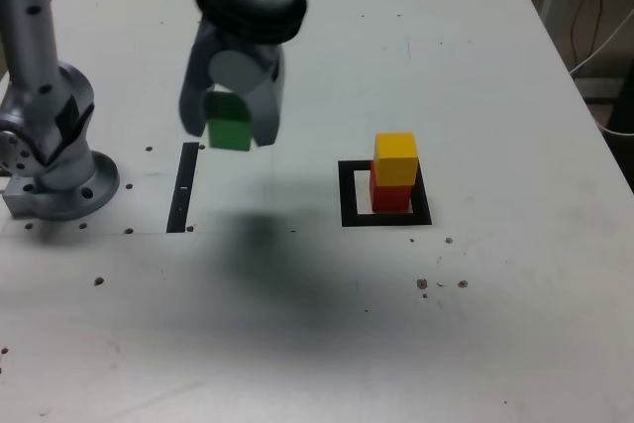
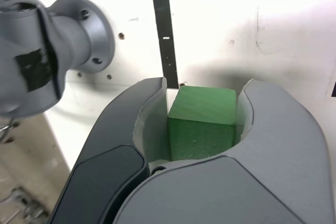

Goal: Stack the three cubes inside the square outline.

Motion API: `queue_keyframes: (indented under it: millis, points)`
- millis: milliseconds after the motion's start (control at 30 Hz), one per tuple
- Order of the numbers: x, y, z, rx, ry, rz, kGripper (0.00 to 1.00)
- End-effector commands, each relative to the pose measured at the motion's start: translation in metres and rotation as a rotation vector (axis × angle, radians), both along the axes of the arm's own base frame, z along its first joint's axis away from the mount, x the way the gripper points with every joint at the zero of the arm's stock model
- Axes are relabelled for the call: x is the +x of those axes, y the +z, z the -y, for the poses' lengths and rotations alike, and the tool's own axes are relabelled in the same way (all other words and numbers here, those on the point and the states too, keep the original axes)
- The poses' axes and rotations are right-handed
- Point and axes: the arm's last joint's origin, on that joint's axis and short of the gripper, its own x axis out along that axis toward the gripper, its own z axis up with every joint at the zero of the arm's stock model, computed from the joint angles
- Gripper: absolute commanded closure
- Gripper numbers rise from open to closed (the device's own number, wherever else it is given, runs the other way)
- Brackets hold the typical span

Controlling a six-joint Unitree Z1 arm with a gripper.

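The gripper [image 1: 231, 131] hangs above the white table [image 1: 495, 344], clear of its surface, with its jaws pinching the green cube [image 1: 230, 132] from two opposite sides; the wrist view shows the green cube [image 2: 202, 124] seated deep between the two curved grey fingers [image 2: 278, 129], both pressed against its faces, with its upper face and one side face in sight. Just below the gripper and slightly toward the exterior view's left lies the thin black strip [image 1: 182, 188] on the table, and the same strip [image 2: 164, 30] runs away from the fingertips in the wrist view. Well apart from the gripper, toward the exterior view's right, sits the square outline [image 1: 349, 195], a black frame with a white centre. Inside it stands the red cube [image 1: 390, 195], and the yellow cube [image 1: 396, 158] rests on top of it, roughly aligned. The arm's grey base [image 1: 54, 160] stands on the table at the exterior view's left, beyond the strip from the gripper.
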Motion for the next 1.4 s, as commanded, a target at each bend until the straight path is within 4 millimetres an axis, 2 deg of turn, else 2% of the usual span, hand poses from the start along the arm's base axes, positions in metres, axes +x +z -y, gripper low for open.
queue_keyframes:
  millis: [0, 333, 500, 700, 1367]
  points:
    - [0.027, 0.026, 0.001, -0.029, 0.016, 0.153, 0.86]
    - [0.064, 0.035, -0.006, -0.055, 0.069, 0.232, 0.86]
    - [0.077, 0.026, -0.009, -0.055, 0.078, 0.215, 0.86]
    - [0.093, 0.006, -0.008, -0.043, 0.078, 0.176, 0.86]
    - [0.105, 0.001, -0.009, -0.002, 0.066, 0.221, 0.85]
